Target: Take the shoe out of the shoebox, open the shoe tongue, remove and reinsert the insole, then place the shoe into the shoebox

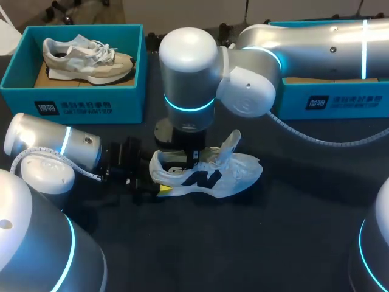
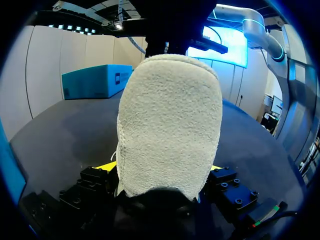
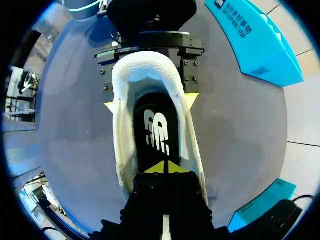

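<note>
Grips shoe [image 1: 234, 173] heel at 9 o'clock between left fingers [image 3: 108, 106]; long axis 9–3. Holds right fingers [image 3: 155, 169], tips together, at insole [image 3: 157, 127] from above.

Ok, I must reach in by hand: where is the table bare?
Bare: the table in front of the white shoe, and right of it toward the right shoebox, save a cable. Crowded: the shoe's heel, held by the left gripper, with the right gripper inside.

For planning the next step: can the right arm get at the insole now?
Probably yes. The right gripper hangs just over the open mouth of the shoe, the insole lies bare below it, and the left gripper holds the shoe steady.
</note>
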Robot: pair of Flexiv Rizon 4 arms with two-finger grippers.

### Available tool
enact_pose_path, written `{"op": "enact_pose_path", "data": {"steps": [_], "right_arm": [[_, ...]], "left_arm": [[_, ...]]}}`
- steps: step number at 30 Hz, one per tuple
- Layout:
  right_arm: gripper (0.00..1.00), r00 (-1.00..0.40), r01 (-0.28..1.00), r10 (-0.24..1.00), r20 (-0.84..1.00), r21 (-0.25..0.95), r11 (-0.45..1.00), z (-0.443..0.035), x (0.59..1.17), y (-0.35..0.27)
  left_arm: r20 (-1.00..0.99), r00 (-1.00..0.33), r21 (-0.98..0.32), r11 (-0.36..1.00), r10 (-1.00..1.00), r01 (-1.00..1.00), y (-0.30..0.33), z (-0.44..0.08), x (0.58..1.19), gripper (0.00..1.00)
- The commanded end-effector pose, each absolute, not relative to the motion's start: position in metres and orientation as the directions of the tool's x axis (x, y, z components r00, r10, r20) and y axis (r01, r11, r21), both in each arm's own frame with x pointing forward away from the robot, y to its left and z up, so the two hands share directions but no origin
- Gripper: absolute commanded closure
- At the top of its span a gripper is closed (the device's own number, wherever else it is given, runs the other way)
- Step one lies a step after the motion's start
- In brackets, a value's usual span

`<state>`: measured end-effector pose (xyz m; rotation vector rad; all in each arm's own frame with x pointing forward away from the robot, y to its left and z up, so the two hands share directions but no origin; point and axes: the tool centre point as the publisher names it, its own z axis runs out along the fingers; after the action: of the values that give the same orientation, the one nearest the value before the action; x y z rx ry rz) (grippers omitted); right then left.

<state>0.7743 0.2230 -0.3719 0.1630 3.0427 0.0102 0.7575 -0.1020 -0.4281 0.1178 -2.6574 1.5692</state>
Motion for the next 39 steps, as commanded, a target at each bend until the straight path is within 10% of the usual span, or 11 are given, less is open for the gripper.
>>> {"op": "enact_pose_path", "data": {"steps": [1,21,39], "right_arm": [[1.0,-0.99,0.105,0.106,-0.092,0.016,0.994,-0.376,0.776,0.225],[0.64,-0.992,0.1,0.101,-0.075,0.021,0.995,-0.39,0.778,0.226],[0.77,-0.996,0.09,0.091,-0.009,0.026,0.996,-0.416,0.771,0.232]], "left_arm": [[0.085,-0.996,-0.87,0.484,-0.039,-0.094,-0.104,-0.432,0.757,1.0],[0.085,-0.996,-0.87,0.484,-0.039,-0.094,-0.104,-0.432,0.757,1.0],[0.085,-0.996,-0.87,0.484,-0.039,-0.094,-0.104,-0.432,0.757,1.0]]}}
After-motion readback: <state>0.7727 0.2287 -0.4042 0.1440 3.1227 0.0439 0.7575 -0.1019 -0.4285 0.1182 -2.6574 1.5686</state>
